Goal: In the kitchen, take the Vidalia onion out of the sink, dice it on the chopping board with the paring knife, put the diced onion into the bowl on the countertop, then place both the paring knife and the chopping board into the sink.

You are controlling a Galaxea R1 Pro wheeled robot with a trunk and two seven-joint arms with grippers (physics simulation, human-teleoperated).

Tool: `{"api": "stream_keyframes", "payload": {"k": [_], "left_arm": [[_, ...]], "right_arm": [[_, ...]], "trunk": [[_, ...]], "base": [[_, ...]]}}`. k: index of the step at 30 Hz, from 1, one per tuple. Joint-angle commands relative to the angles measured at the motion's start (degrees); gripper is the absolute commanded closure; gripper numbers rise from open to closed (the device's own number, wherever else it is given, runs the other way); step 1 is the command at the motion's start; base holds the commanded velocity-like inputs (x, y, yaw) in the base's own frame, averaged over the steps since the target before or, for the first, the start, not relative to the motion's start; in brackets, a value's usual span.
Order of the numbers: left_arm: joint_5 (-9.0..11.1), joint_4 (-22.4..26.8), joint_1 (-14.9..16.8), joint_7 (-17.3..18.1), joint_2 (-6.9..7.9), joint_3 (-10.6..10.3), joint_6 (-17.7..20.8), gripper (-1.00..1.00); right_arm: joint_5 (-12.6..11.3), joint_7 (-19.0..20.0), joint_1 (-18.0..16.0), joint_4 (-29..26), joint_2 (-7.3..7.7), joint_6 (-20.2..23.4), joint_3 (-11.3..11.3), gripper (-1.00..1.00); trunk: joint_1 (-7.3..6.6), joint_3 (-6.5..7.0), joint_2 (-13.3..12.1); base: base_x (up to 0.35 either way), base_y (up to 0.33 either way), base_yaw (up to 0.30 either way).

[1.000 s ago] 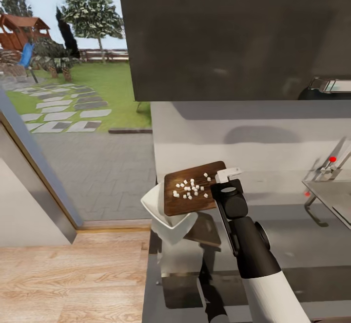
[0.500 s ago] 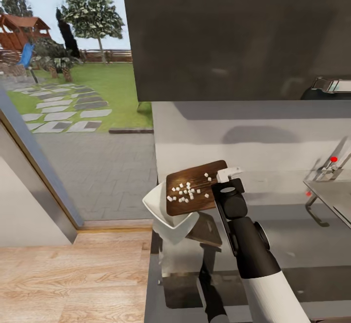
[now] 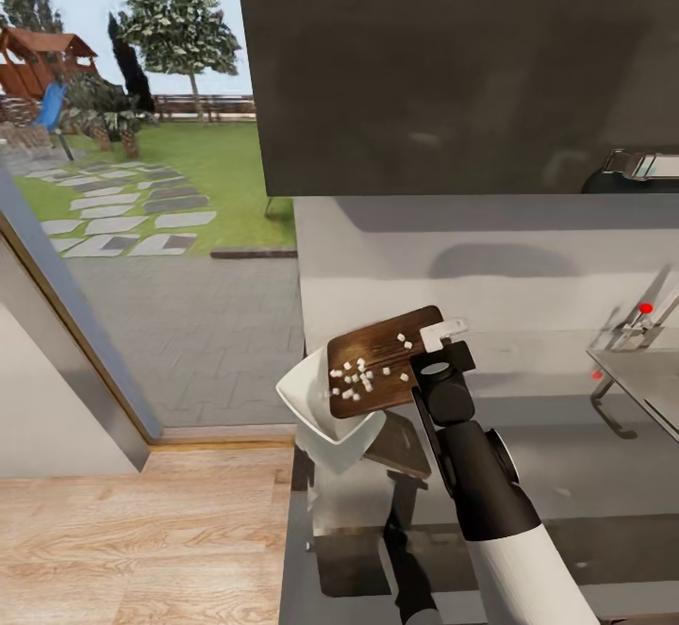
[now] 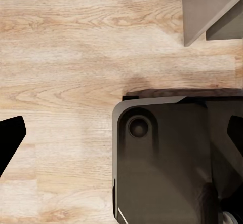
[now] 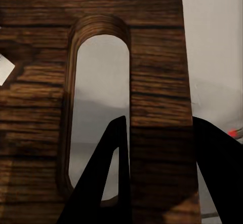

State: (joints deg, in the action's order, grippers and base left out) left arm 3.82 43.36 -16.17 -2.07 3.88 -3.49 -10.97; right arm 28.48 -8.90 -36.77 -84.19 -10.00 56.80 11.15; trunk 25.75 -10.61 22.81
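Grey countertop [image 3: 566,474] sits below; right gripper [image 3: 436,347] fingers pinch the chopping board [image 3: 377,361], tipped toward eight o'clock, onion bits [image 3: 354,378] sliding to the bowl [image 3: 306,408].

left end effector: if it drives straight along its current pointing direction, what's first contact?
Probably the wooden floor. The left wrist view looks along the fingers at floor planks, with a dark rounded body, apparently part of the robot, to one side. Depth is unclear; nothing else seems to sit in line.

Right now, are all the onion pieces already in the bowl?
No, many white onion pieces lie on the tilted board, which the right gripper holds over the bowl.
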Motion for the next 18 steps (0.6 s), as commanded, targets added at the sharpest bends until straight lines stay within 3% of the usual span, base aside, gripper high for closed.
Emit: {"api": "stream_keyframes", "payload": {"k": [1, 8, 18], "left_arm": [[0.4, 0.1, 0.0, -0.2, 0.08, -0.3, -0.1, -1.0], [0.4, 0.1, 0.0, -0.2, 0.08, -0.3, -0.1, -1.0], [0.4, 0.1, 0.0, -0.2, 0.08, -0.3, -0.1, -1.0]], "right_arm": [[-0.4, -0.6, -0.1, 0.0, 0.0, 0.2, 0.1, 1.0], [-0.4, -0.6, -0.1, 0.0, 0.0, 0.2, 0.1, 1.0], [-0.4, -0.6, -0.1, 0.0, 0.0, 0.2, 0.1, 1.0]], "trunk": [[0.04, -0.1, 0.1], [0.04, -0.1, 0.1], [0.04, -0.1, 0.1]], "base": [[0.0, 0.0, 0.0], [0.0, 0.005, 0.0], [0.0, 0.116, 0.0]]}}
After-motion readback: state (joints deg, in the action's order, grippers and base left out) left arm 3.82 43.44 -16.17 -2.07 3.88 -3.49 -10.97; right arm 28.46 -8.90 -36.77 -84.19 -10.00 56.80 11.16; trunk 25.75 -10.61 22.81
